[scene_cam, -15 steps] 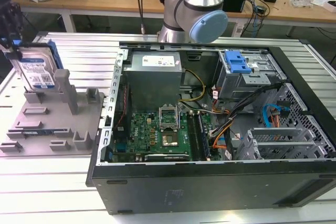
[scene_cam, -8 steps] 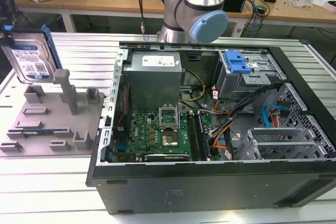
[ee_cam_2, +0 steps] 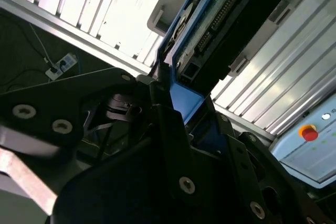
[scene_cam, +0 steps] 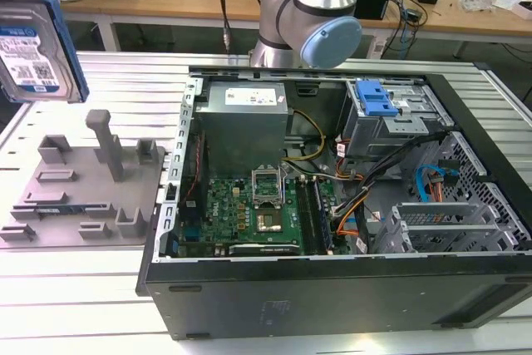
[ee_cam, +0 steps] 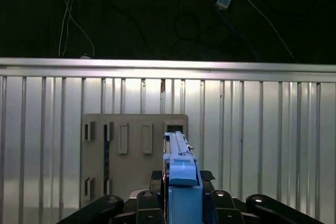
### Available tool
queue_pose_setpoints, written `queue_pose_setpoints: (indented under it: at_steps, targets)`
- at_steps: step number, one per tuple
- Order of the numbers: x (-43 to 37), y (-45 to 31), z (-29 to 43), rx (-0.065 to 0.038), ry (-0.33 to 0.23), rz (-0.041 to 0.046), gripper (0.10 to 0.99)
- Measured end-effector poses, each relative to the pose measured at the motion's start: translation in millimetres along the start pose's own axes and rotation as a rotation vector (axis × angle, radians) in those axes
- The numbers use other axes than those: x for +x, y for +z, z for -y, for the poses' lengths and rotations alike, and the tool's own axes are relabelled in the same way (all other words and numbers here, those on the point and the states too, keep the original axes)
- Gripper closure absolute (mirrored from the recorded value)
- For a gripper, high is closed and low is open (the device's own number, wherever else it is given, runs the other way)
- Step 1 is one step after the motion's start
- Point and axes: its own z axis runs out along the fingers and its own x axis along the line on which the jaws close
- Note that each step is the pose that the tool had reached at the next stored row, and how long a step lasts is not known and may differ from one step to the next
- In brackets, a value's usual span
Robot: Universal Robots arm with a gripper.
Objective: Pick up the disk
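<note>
Hanging high at the exterior view's left edge, the disk (scene_cam: 37, 51) sits clear above the grey holder (scene_cam: 83, 193) on the slatted table (scene_cam: 100, 305), beside the open computer case (scene_cam: 349, 197). In the second wrist view, the gripper (ee_cam_2: 176, 103) is clamped on the disk's (ee_cam_2: 231, 19) blue rail. In the first wrist view, the disk (ee_cam: 181, 174) stands edge-on between the closed fingers (ee_cam: 207, 176), over the holder (ee_cam: 134, 150).

exterior high oblique, wrist views near disk (ee_cam: 181, 182)
</note>
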Motion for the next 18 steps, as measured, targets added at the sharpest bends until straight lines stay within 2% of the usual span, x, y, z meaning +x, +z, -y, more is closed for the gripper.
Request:
queue_pose_setpoints:
  at_steps: [4,6,7,10,18]
  targets:
    - [1.1,-18.4,-0.7,-0.001,0.000,0.0001,0.722]
    - [2.2,-37.1,-1.4,-0.002,0.000,0.0001,0.722]
    - [2.7,-44.1,-1.6,-0.002,0.000,0.0001,0.722]
    - [3.5,-58.5,-2.1,-0.003,0.000,0.0001,0.722]
    - [3.5,-59.9,-1.7,-0.002,0.000,0.0003,0.722]
